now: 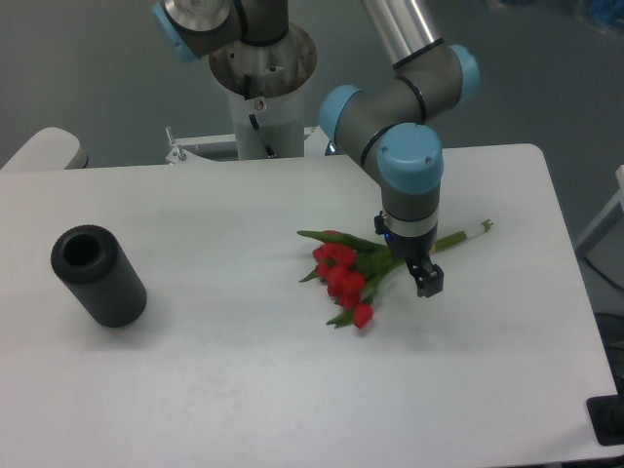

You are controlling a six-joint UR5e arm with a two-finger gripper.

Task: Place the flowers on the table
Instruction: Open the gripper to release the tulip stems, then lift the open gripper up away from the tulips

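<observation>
The tulip bouquet [343, 272] lies flat on the white desk [244, 390], just right of the frame's centre. Its red buds point toward the lower left and its pale bound stems run out to the upper right, the stem tips showing past the arm. The end effector [421, 275] hangs straight down over the stems, near the point where the leaves begin. One dark finger [429, 281] shows on the right side of the stems; the other is hidden, so whether it is gripping the stems or has let go cannot be told. A dark grey hollow cylinder [97, 275] stands upright at the left of the desk, well apart from the bouquet.
</observation>
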